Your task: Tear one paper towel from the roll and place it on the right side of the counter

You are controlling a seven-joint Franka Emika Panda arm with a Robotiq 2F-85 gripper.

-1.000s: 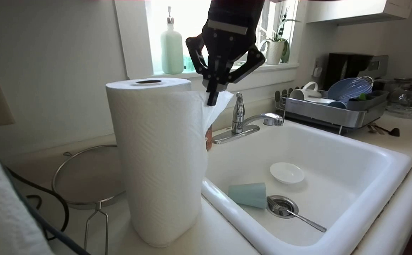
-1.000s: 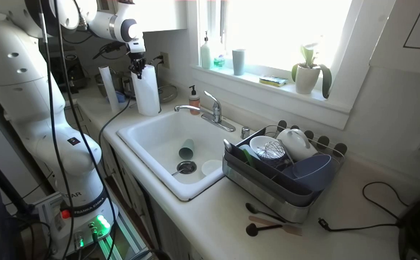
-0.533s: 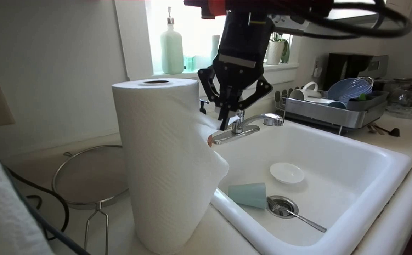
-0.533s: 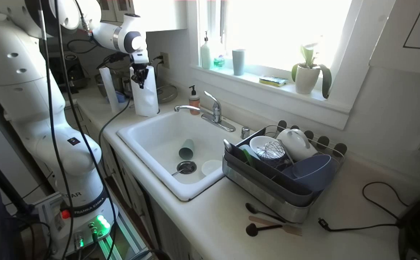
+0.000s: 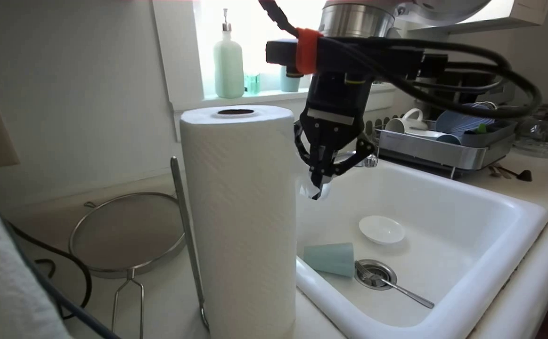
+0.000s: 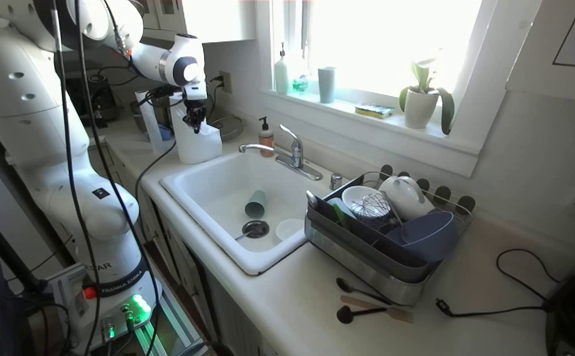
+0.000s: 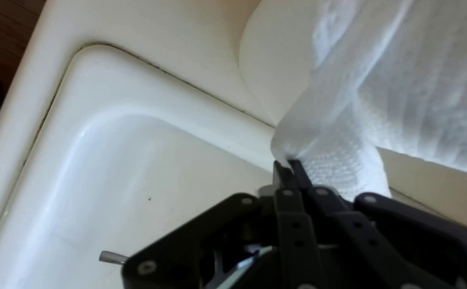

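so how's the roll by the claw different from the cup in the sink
The roll stands on end beside the sink; the cup lies on its side inside it. The roll is white, the cup pale blue-green. The roll is bigger than the cup. Both look roughly cylindrical.

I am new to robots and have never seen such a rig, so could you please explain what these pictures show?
The machine is one jointed, mostly white robot arm, with a black grasping tool at its end. Two of the views look on from outside the robot, from different places; the wrist view is taken from the arm itself. On the counter stand an upright roll of white paper and a loaded dish rack. Between them is the sink, where a cup lies on its side, along with a small dish and a fork. The tool is closed on part of a paper towel, beside the roll; I cannot tell whether that sheet is torn off.
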